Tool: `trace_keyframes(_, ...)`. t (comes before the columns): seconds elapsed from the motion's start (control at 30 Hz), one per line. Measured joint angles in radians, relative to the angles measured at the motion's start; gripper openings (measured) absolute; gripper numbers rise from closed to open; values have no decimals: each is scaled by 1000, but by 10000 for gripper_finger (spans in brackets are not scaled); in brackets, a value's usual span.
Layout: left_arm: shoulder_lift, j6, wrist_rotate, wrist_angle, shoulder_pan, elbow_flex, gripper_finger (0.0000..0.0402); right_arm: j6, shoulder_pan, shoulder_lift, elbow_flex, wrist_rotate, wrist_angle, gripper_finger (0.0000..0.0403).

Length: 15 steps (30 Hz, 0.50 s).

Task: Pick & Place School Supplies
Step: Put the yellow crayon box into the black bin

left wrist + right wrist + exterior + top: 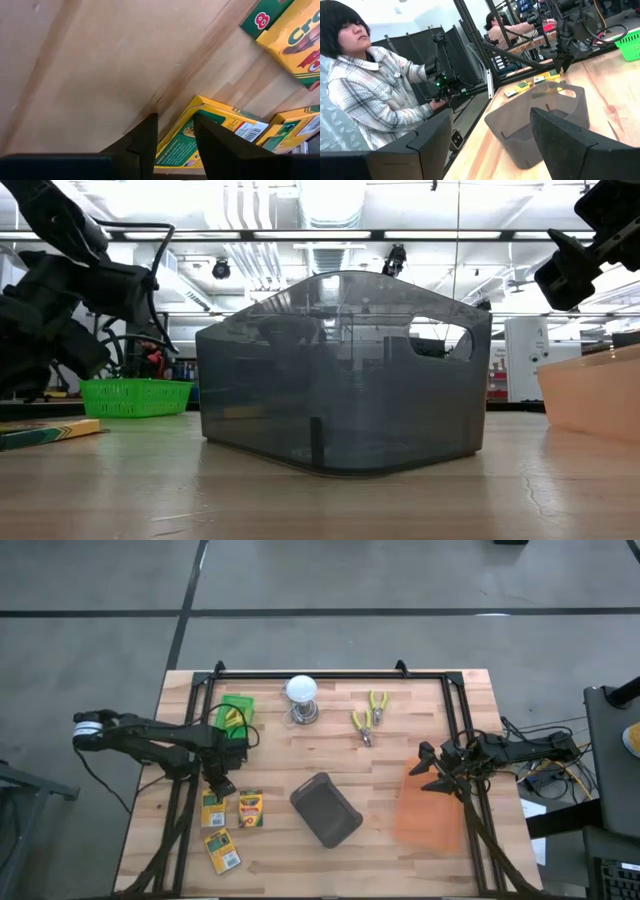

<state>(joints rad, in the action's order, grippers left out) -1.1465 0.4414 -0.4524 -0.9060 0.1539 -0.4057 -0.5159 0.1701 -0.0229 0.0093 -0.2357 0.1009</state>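
**Left gripper placed directly over the nearest crayon box**

The left gripper (220, 783) is found at the left side of the table, just above the upper crayon box (213, 810) of the three. In the left wrist view this crayon box (200, 135) is seen directly below and slightly ahead of the fingertips (145, 137), and its yellow edge passes under the gap between them. The fingers are held partly apart and nothing is pinched between them. The long axis of the box is judged to run across the line of the fingers at an angle, so a small turn of the wrist may be needed before a descent.

A second crayon box (250, 809) lies just beside the first, and a third crayon box (223, 851) lies nearer to the front edge. All three are flat, green and yellow, and lie on the wood, only one of them face up.

The right gripper (428, 769) is held spread wide, well apart from the boxes, over an orange bin (430, 810). The left arm is clearly the nearer one. A grey bin (326, 810) stands between both arms.
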Motion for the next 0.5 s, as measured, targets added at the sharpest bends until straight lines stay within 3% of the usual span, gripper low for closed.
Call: trace_keyframes(0.5, -1, 1, -15, 30, -1, 0, 23, 0, 0, 0, 0, 0, 0, 261)
